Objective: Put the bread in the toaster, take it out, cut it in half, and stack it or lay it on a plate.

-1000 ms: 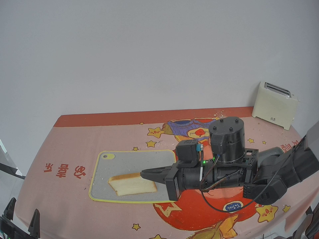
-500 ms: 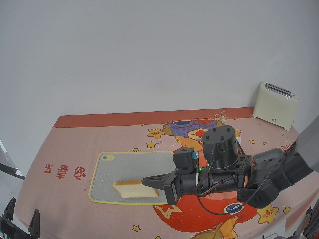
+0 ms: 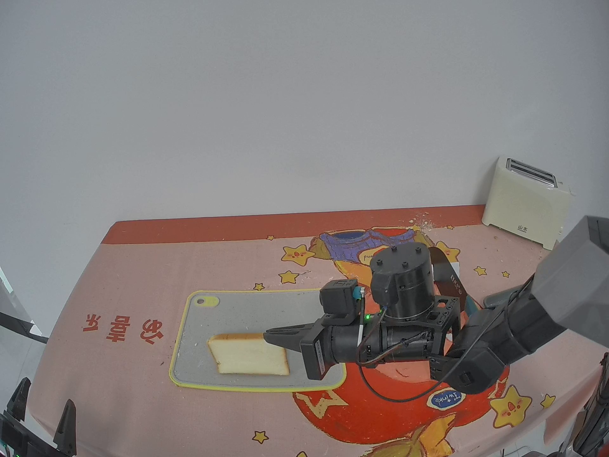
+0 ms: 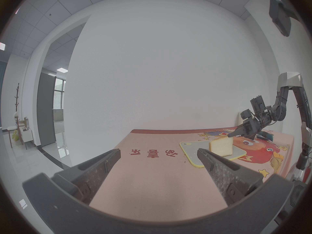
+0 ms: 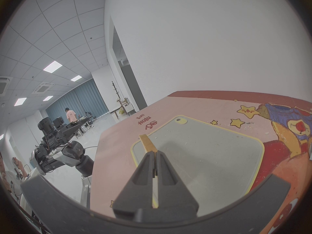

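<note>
Above the grey cutting board (image 3: 241, 306), well apart from the toaster (image 3: 525, 201), my right gripper (image 3: 273, 337) is clamped on the bread slice (image 3: 247, 355) by one edge (soft crumb). A fast swing could tear or drop it. My left gripper (image 4: 158, 151) hangs low, jaws apart.
</note>
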Tool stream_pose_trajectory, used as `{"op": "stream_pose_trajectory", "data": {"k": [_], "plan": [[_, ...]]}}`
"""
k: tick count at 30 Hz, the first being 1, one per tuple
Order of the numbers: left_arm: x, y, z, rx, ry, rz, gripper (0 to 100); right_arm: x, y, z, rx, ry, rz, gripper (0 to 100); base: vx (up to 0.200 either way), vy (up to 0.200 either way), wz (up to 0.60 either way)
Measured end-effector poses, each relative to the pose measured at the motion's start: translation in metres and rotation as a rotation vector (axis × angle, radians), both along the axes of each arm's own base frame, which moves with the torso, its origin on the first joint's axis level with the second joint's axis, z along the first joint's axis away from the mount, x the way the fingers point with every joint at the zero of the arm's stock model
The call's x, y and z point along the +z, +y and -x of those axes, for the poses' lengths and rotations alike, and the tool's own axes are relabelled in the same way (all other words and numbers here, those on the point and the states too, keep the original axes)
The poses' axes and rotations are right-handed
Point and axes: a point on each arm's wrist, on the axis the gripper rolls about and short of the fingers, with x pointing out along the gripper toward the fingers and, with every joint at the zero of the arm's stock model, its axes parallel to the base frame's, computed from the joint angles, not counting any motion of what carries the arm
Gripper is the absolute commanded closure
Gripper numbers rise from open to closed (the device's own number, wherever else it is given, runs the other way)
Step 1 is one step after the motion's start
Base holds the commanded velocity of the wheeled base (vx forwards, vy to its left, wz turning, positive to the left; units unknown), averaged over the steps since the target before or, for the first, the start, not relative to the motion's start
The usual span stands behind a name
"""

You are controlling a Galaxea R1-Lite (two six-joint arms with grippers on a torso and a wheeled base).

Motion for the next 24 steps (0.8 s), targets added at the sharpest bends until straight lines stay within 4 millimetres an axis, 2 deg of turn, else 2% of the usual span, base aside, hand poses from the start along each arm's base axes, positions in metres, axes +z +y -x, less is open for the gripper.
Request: {"op": "stream_pose_trajectory", "data": {"k": [5, 12, 16, 20, 24], "plan": [[0.0, 0.0, 0.0, 0.001, 0.0, 0.0, 0, -0.001, 0.001, -0.004, -0.01, -0.005, -0.004, 0, 0.0, 0.0, 0.0], [0.0, 0.0, 0.0, 0.001, 0.0, 0.0, 0, 0.01, 0.003, -0.009, -0.023, -0.033, -0.034, 0, 0.0, 0.0, 0.0], [0.0, 0.0, 0.0, 0.0, 0.0, 0.0, 0, 0.022, -0.002, -0.012, -0.072, -0.068, -0.049, 0, 0.0, 0.0, 0.0], [0.0, 0.0, 0.0, 0.0, 0.0, 0.0, 0, 0.043, -0.012, -0.013, -0.15, -0.118, -0.075, 0, 0.0, 0.0, 0.0], [0.0, 0.0, 0.0, 0.0, 0.0, 0.0, 0, 0.07, -0.031, -0.006, -0.237, -0.153, -0.097, 0, 0.0, 0.0, 0.0]]}}
